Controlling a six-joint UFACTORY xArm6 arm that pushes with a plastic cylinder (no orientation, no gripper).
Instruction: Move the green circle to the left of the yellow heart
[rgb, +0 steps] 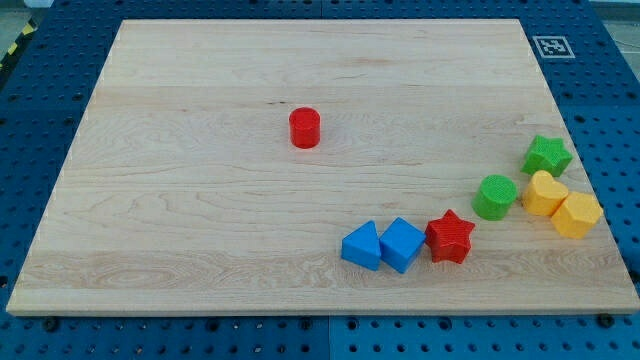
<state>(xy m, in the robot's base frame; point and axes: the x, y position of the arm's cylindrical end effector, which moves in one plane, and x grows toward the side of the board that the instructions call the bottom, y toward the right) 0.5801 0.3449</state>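
Green circular block (495, 196) sits at the view's right on the wooden board (200, 230), just beside the yellow heart-shaped block (543, 193), on its left. Placement looks essentially done; a small gap remains. Neighbours: green star (547, 156), yellow hexagonal block (577, 214), red star (449, 237). My tip not visible; state unknown.

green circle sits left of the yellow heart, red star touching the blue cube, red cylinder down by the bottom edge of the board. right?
One thing is off. The red cylinder is not by the bottom edge; it stands alone in the board's upper middle, as the camera view shows. The rest holds: the green circle sits left of the yellow heart, and the red star touches the blue cube. My tip is not visible.
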